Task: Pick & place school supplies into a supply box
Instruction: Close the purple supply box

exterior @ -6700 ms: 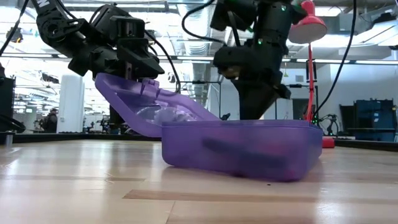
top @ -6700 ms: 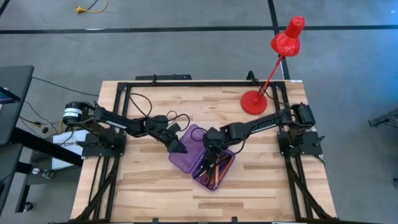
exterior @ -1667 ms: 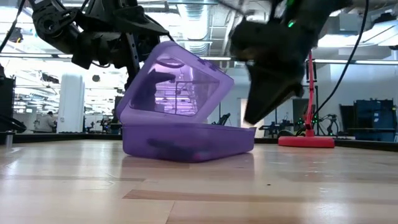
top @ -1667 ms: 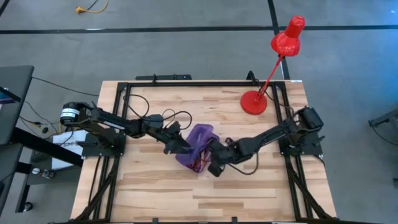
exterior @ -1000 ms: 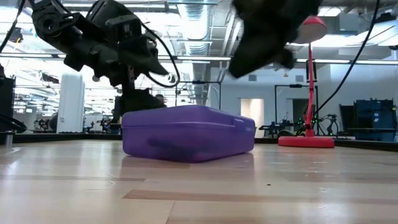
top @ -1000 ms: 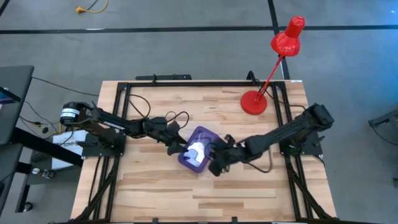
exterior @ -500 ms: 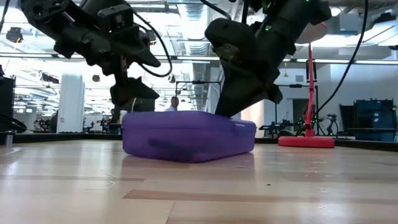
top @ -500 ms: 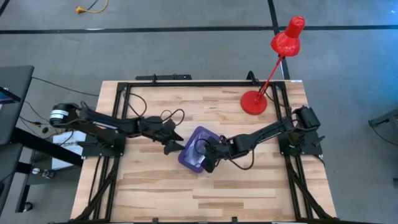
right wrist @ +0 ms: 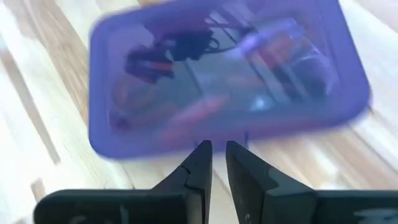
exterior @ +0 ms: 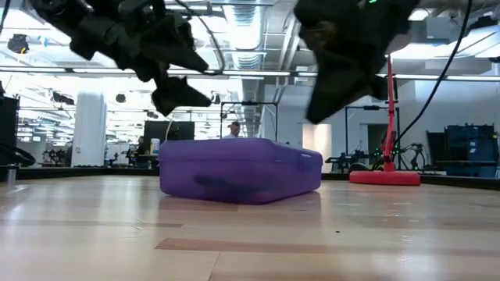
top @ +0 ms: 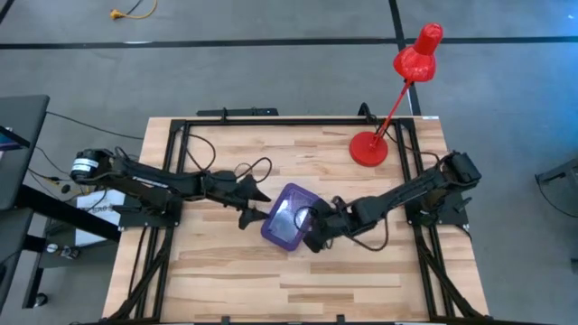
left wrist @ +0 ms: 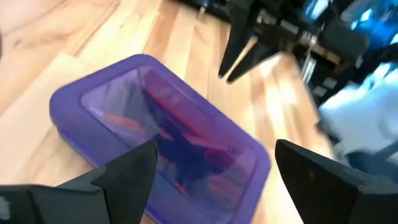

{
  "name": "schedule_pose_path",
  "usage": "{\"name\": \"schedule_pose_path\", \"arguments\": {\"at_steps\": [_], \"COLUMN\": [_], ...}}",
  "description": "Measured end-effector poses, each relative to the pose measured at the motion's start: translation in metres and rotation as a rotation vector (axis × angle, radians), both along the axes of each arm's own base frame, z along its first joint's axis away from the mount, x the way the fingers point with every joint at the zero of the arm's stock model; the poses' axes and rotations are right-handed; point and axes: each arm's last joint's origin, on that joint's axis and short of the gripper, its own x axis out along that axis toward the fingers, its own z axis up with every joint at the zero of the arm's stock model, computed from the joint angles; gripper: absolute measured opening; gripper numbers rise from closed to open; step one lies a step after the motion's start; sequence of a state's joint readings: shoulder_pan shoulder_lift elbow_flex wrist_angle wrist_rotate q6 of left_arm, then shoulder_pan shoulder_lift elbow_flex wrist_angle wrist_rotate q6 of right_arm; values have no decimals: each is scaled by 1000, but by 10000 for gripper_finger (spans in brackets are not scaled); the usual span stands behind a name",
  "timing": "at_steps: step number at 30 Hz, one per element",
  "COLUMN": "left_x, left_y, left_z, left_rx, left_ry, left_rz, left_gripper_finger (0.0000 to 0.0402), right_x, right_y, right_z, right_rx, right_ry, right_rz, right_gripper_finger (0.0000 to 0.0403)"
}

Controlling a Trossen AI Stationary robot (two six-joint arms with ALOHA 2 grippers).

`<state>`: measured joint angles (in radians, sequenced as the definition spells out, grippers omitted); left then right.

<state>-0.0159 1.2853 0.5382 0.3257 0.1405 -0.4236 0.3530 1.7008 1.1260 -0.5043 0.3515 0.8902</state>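
Purple and see-through, the supply box (top: pixel 289 218) lies flat on the wooden bench (top: pixel 298 280) near its middle, lid down. Through the lid I can make out the school supplies (left wrist: pixel 163 134) inside: orange pencils, dark pens and something red, all a bit smeared.

On one side of the box hangs the left gripper (top: pixel 252 205), raised off the bench and just beside the box without touching it, its fingers (left wrist: pixel 124 174) spread wide with nothing between them. On the other side the right gripper (top: pixel 315 232) sits close to the box's edge, also lifted clear of it in the low view; its fingers (right wrist: pixel 198 165) are drawn nearly together with only a thin slit left, and they pinch nothing.

Back toward the far right corner of the bench stands a red desk lamp (top: pixel 397 90), well apart from the box. A person (exterior: pixel 232 129) shows far off in the room behind.
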Motion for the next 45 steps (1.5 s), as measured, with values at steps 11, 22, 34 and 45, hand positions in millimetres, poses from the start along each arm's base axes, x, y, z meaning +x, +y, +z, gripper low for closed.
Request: {"name": "schedule_pose_path", "arguments": {"at_steps": [11,22,34,45], "left_x": [53,75,75,73], "left_y": [-9,-12,-11,-11], "left_z": [-22,-29,-29,-31], "left_rx": [162,189,187,206], "left_ry": [205,287,297,334], "left_rz": [-128,-173,-172,-136], "left_gripper_finger": [313,313,313,293], "right_x": [-18,-21,-24,-16], "right_y": [15,3,1,-9], "right_z": [-34,-52,-60,-66], "right_rx": [107,139,169,155], "right_ry": [-49,-140,-182,-185], "right_rz": [-120,-181,-161,-165], "right_gripper_finger": [42,34,6,1]}}
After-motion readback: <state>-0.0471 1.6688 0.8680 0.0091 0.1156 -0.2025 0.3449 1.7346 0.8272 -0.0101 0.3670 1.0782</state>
